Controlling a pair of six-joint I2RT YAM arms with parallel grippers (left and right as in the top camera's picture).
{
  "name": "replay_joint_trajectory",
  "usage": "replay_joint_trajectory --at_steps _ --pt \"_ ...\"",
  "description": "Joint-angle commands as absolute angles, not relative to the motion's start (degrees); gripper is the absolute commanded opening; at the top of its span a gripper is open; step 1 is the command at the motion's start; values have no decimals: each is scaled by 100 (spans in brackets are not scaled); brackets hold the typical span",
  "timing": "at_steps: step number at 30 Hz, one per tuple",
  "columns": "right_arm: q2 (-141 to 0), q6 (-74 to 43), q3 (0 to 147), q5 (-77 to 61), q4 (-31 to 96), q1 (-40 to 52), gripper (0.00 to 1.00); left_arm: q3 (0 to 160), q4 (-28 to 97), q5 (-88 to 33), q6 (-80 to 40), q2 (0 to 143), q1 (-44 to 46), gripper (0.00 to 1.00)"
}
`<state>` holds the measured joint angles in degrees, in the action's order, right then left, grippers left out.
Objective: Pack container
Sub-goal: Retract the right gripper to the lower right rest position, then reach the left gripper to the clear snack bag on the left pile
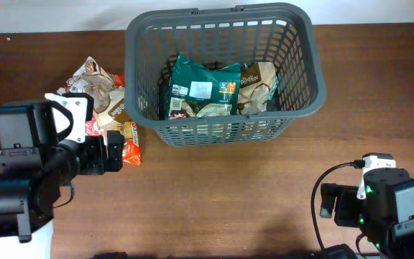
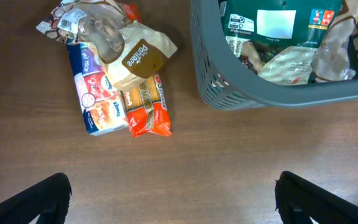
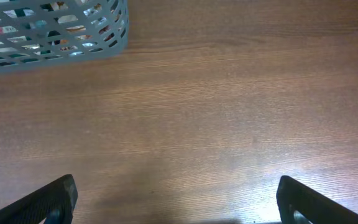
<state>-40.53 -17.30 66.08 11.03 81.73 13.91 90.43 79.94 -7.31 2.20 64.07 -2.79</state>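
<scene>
Left tool point(image 2: 176, 202): spread wide, its two dark fingers at the lower corners of its wrist view, with nothing between them but bare bench point(image 2: 241, 155).
Right tool point(image 3: 179, 202): just as wide open and holding nothing, with only wood grain beneath it.
Loose packets point(image 2: 120, 74): about four are heaped together on the bench left of the container. A red-orange packet point(image 2: 148, 109) sits at the near edge beside a blue-and-white packet point(image 2: 95, 93). I'd say they are stock waiting to go in.
Container point(image 1: 221, 132): upright at the far middle of the bench, open top facing up so packets can be dropped in.
Inside it: a green packet point(image 1: 203, 90) lies flat, with a beige packet point(image 1: 259, 85) just beside it on the right.
Left arm point(image 1: 34, 173): raised at the bench's left edge and reaching right. Its tool tip is well above the red-orange packet and lined up on the heap, likely for the next pick.
Right arm point(image 1: 383, 212): tucked at the near right corner, well apart from the packets, seemingly idle.
</scene>
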Motion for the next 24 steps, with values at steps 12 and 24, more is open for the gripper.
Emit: replay_joint_trajectory --at_steps 12,24 --pt "-4012 -1693 6573 1072 8141 1380 99 9035 8020 -751 309 6405 -316 99" --pt "-4012 -1693 6573 1072 8141 1380 99 9035 7437 -1369 -32 6447 -316 99"
